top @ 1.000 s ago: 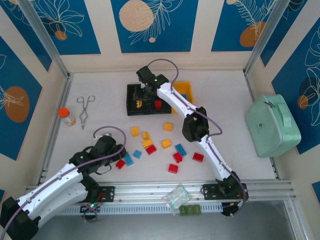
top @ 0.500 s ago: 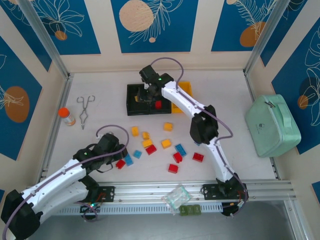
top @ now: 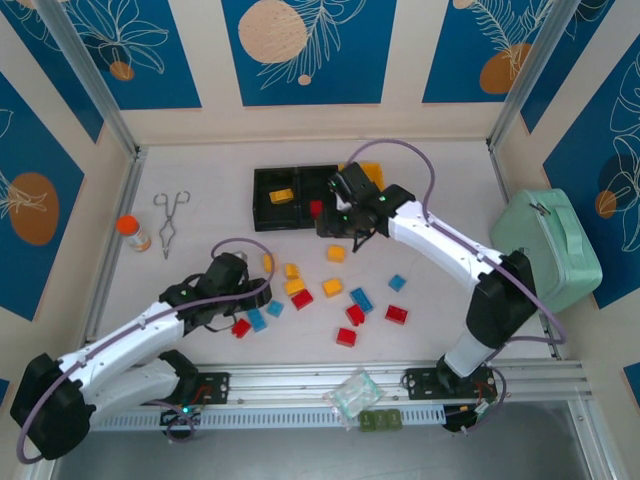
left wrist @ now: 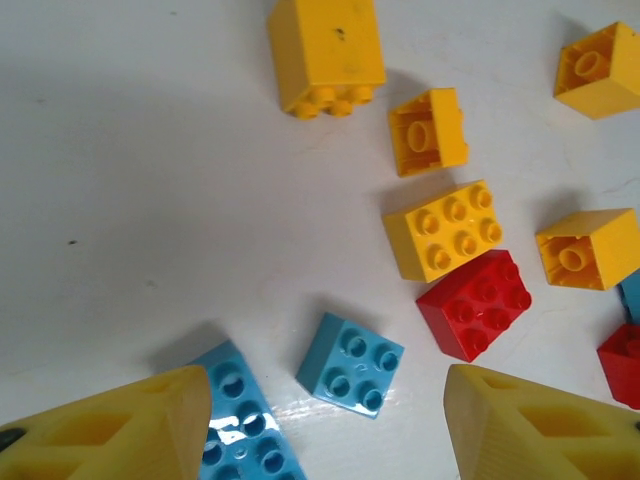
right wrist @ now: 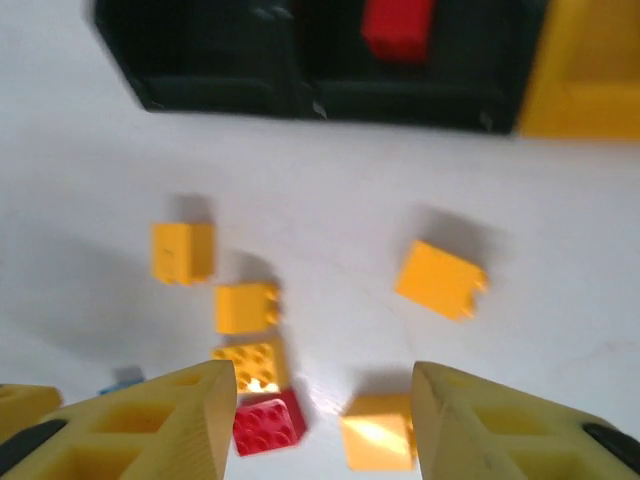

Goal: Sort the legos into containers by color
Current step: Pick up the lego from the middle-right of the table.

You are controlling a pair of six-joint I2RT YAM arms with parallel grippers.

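The legos lie loose mid-table: yellow (top: 294, 287), red (top: 302, 298) and blue (top: 361, 298). My left gripper (top: 255, 300) hovers open over a small blue brick (left wrist: 350, 365), which sits between its fingers (left wrist: 140, 425). A longer blue brick (left wrist: 240, 425) lies by the left finger. My right gripper (top: 352, 232) hangs open and empty just in front of the containers, above a yellow brick (right wrist: 378, 432) and a red one (right wrist: 268, 422). The left black bin (top: 262, 210) holds a yellow brick (top: 281, 196). The middle black bin (top: 322, 222) holds a red brick (top: 316, 208). The yellow bin (top: 372, 172) is partly behind the right arm.
Metal tongs (top: 170, 222) and an orange-capped bottle (top: 133, 233) lie at the left. A mint-green case (top: 545, 250) stands at the right wall. A clear bag (top: 353, 392) rests on the front rail.
The right arm has swung from over the left black bin to in front of the bins, its jaws wider; a yellow brick now lies in that bin. The left gripper advanced over the blue bricks.
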